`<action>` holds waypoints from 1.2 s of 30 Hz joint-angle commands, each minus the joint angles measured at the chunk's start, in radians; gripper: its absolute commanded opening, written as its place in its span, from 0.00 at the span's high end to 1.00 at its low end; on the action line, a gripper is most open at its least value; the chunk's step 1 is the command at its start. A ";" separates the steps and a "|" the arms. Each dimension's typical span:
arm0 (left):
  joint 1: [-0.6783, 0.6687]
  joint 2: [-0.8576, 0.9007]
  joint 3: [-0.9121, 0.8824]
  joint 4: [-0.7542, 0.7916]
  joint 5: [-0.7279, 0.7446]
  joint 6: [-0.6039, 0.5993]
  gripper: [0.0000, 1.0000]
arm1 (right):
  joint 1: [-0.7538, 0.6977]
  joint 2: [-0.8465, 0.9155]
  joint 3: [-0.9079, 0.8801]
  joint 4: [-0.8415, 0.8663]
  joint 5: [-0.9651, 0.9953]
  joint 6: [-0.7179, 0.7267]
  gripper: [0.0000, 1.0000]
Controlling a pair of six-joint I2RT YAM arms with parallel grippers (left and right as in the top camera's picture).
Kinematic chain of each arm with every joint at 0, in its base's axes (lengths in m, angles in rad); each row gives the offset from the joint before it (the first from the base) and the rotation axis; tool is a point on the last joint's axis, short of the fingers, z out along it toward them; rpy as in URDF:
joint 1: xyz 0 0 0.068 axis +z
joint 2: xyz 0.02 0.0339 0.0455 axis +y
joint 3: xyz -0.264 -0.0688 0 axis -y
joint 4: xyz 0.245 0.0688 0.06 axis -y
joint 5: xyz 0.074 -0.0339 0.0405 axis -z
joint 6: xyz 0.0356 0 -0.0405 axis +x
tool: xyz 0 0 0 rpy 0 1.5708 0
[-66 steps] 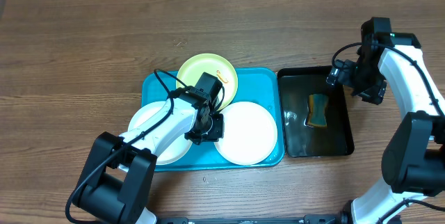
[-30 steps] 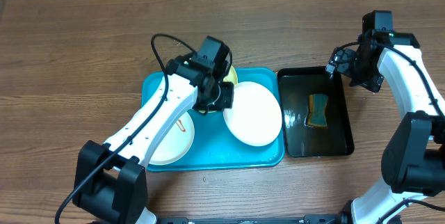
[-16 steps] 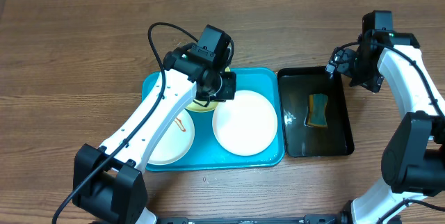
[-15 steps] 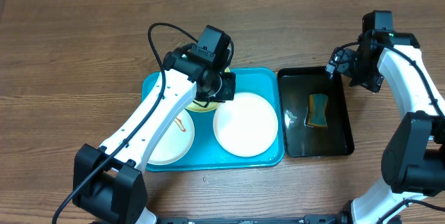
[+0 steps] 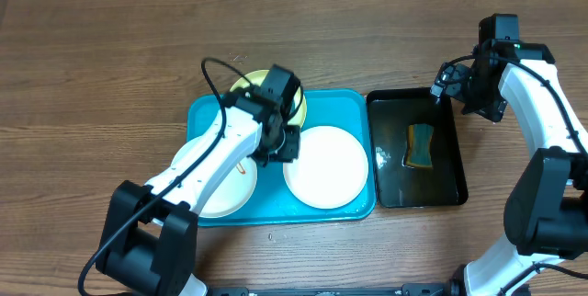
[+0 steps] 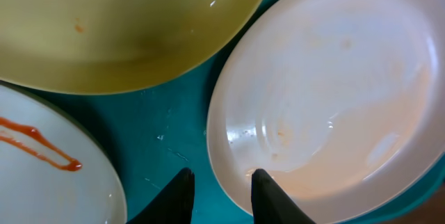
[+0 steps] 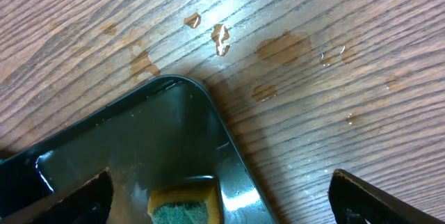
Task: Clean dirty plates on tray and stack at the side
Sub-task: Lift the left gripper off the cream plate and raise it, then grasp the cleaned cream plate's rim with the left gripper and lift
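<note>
overhead, left end effector (image 5: 286, 143) has dropped beside the right white plate (image 5: 328, 168).

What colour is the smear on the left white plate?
Orange-red smear, clearest in the left wrist view.

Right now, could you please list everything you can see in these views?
Table: one, brown wood; under everything.
Turquoise tray: one, turquoise; table centre.
White plates: two, white; on the turquoise tray, right one with a faint orange film and spots, left one with an orange smear.
Yellow-green plate: one, yellow-green; over the tray's far edge.
Black tray: one, black; right of the turquoise tray.
Sponge: one, yellow and green; in the black tray.
Droplets: several, clear; on the table by the black tray's corner.
Left tool: one, black; open, above the right plate's rim.
Right tool: one, black; open, above the black tray's corner.
</note>
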 commanded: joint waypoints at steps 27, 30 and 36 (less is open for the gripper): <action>0.002 0.104 -0.099 0.132 0.081 0.030 0.96 | 0.000 -0.003 0.021 0.005 -0.006 0.000 0.00; 0.002 0.104 -0.076 0.091 0.076 0.030 0.96 | 0.000 -0.003 0.021 0.005 -0.006 0.000 0.00; 0.002 0.100 -0.031 -0.008 0.030 0.052 0.96 | 0.000 -0.003 0.021 0.005 -0.006 0.000 0.00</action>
